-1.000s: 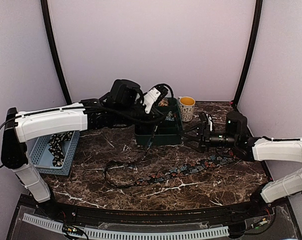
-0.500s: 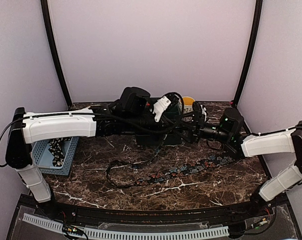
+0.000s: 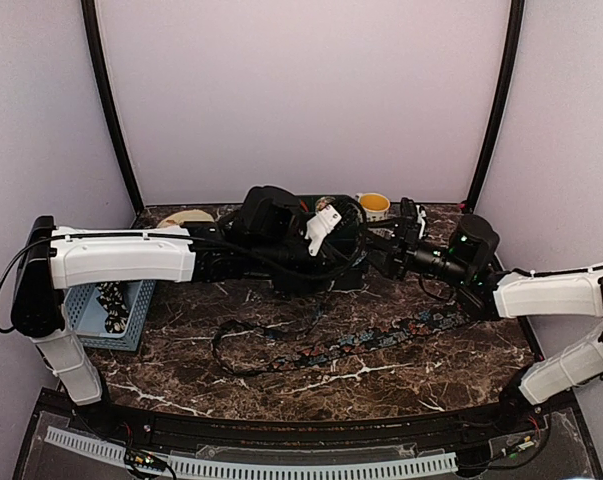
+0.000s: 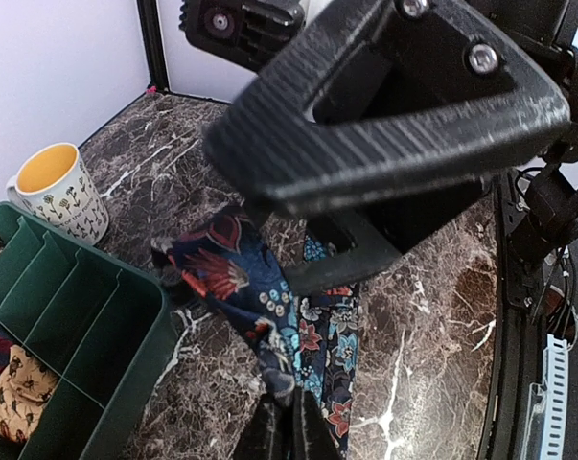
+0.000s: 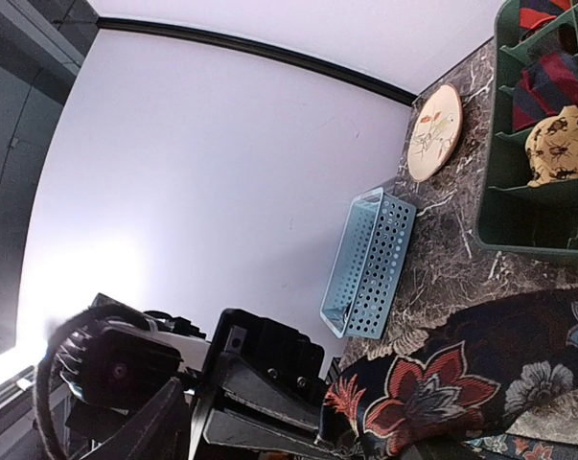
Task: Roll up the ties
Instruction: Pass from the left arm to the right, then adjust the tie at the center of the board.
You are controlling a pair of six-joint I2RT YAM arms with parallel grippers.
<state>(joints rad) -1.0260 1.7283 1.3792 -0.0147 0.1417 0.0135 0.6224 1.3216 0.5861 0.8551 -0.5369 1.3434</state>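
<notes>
only in the left wrist view do we see the left gripper point(image 4: 284, 433) clenched on the floral tie point(image 4: 255, 287), just beside the green organizer point(image 4: 106, 316). from above, we see the tie's tail lying across the table point(image 3: 181, 385) and the right gripper point(image 3: 393, 238), jaws apart, near the pinch. the right wrist view adds rolled ties point(image 5: 555, 142), a blue basket point(image 5: 370, 259) and a plate point(image 5: 434, 132).
</notes>
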